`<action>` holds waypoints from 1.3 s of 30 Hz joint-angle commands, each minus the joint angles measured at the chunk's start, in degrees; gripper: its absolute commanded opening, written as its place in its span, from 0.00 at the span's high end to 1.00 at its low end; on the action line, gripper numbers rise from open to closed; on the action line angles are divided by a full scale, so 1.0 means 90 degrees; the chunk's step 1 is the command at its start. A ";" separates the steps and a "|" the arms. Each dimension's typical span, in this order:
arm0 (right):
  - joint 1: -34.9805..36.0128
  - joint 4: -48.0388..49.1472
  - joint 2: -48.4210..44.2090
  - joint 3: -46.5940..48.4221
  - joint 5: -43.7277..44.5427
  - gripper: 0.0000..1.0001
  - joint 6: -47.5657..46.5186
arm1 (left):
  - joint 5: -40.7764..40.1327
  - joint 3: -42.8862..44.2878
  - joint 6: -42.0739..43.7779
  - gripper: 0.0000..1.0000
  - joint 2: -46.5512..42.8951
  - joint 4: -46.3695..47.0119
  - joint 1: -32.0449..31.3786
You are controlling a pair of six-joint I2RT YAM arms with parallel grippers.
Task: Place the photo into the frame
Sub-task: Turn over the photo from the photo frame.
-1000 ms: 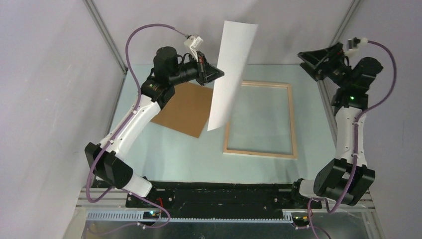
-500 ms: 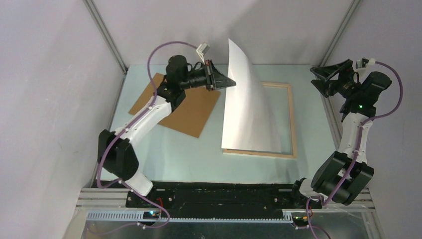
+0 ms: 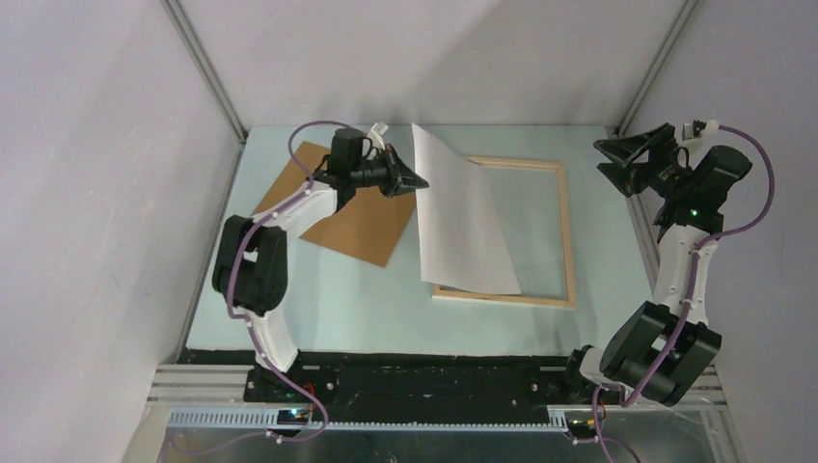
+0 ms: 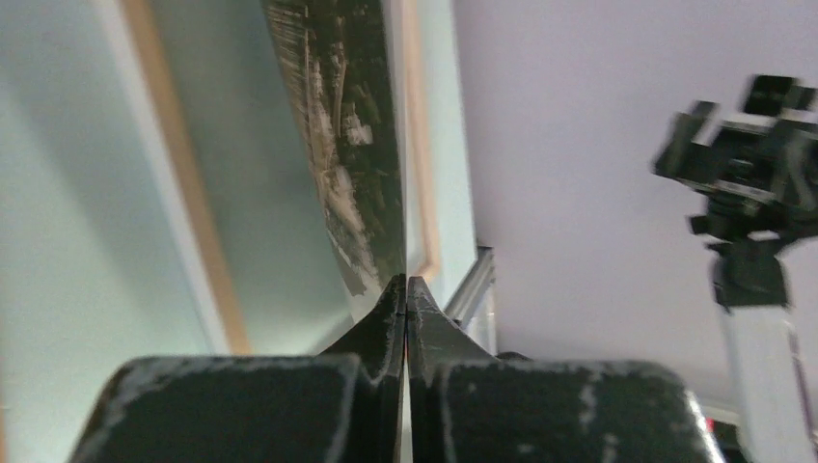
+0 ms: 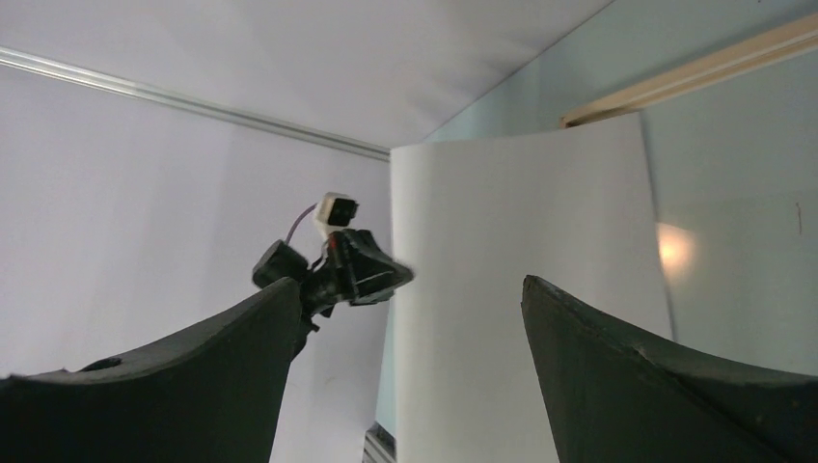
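The thin white-backed photo print has dropped from upright to slant over the pale-wood rectangular frame. The left gripper pinches its left edge tight, and the right gripper stands wide open, well apart. Lower slowly, squaring it inside the opening before release.

We're in a robot lab cell, no doubt about it: blank grey walls box in a pale tabletop, with bare metal posts at the corners. A left arm and right arm, white and black, sit bolted to a black rail, with purple cables looping off them.
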 commanded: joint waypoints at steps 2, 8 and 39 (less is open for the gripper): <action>0.0105 -0.0287 -0.0345 0.0001 0.0087 0.12 -0.0361 | -0.0578 0.0409 0.0769 1.00 0.0836 -0.1067 -0.0073; 0.0189 -0.0357 -0.0374 -0.0054 0.0172 0.11 -0.0478 | -0.0969 0.0688 0.1127 1.00 0.1398 -0.1709 -0.0070; 0.0551 -0.2694 0.1105 -0.0056 0.2908 0.19 -0.4700 | -0.1609 0.3305 0.1692 1.00 0.3042 -0.2498 -0.0565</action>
